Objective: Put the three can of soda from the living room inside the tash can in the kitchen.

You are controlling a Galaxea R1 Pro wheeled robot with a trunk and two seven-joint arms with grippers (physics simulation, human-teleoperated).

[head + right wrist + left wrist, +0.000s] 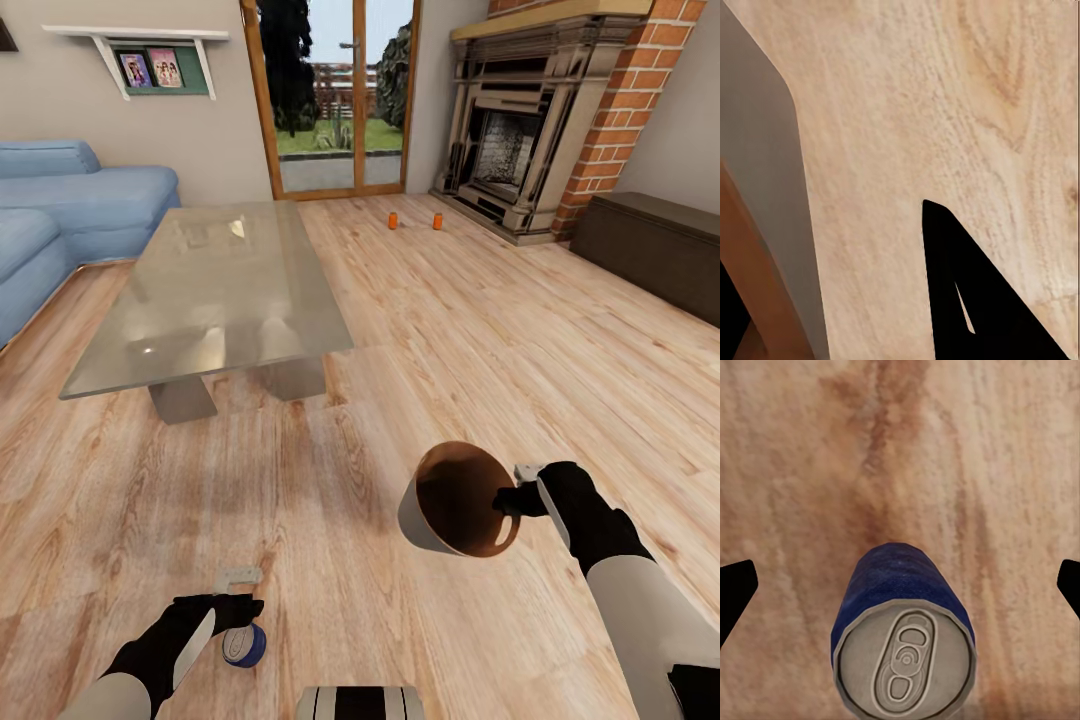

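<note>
In the living room, the right gripper clamps the rim of the empty trash can, the left gripper hovers open over a blue can, while 2 orange soda cans wait at 12 o'clock by the fireplace.

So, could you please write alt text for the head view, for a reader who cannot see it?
The right gripper holds a tilted grey bin by its rim above a wood floor, while the left gripper hovers open over a blue can. Ahead stand a glass coffee table and two orange cans on the floor before a brick fireplace.
</note>
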